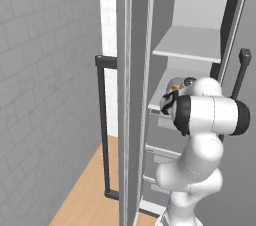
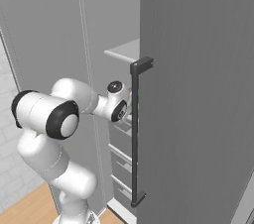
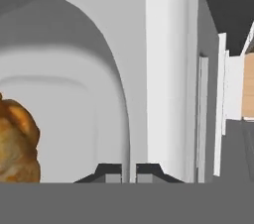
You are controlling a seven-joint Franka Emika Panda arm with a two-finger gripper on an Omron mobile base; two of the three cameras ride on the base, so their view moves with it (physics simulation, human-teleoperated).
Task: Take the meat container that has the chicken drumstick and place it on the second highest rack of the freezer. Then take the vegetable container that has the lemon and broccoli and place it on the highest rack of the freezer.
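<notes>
Fingers (image 3: 111,173) pinching the rim of the meat container (image 3: 74,99), chicken drumstick (image 3: 17,141) inside, at the freezer's second highest rack (image 1: 161,101). Risk: a thin edge grip letting the container tilt or slip; catching on the rack lip; dropping short if released early.

The left base camera stood behind the arm (image 1: 200,140) and looked forward past an open door's edge (image 1: 131,95) into the freezer's shelves (image 1: 192,45). The right base camera faced the same freezer from the other side, close behind a door with a dark handle (image 2: 135,134). The hand camera sat very near a white container's rim (image 3: 119,94), with the chicken drumstick (image 3: 17,143) at its left edge.
</notes>
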